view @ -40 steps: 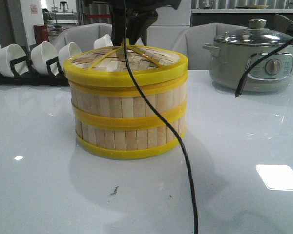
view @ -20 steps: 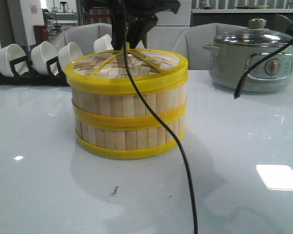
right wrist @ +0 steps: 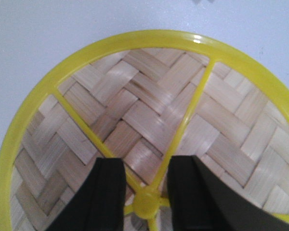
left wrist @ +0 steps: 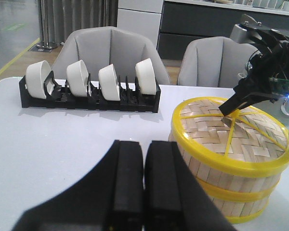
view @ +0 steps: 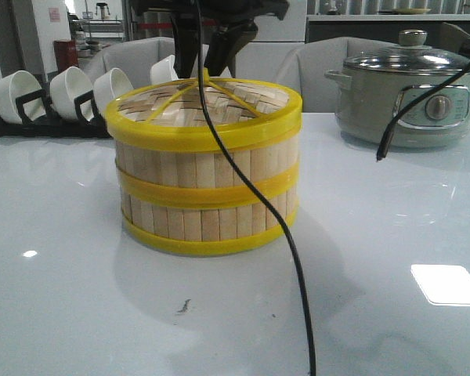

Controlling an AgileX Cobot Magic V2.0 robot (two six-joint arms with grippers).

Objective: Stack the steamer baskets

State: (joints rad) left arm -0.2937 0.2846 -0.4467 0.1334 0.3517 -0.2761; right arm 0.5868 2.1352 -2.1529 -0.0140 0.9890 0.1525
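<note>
My right claw (right wrist: 143, 192) stands narrowly open, fingers astride the lid (view: 207, 110) knob (right wrist: 146, 204) atop the stacked steamer baskets (view: 206, 188). My left claw (left wrist: 143, 180) is closed, empty. No legible writing.

No readable text, label, brand or number shows in any view.

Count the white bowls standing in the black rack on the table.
4. All stand in a row in the black rack: one at the left end, two in the middle, one at the right end. None seem hidden.
</note>
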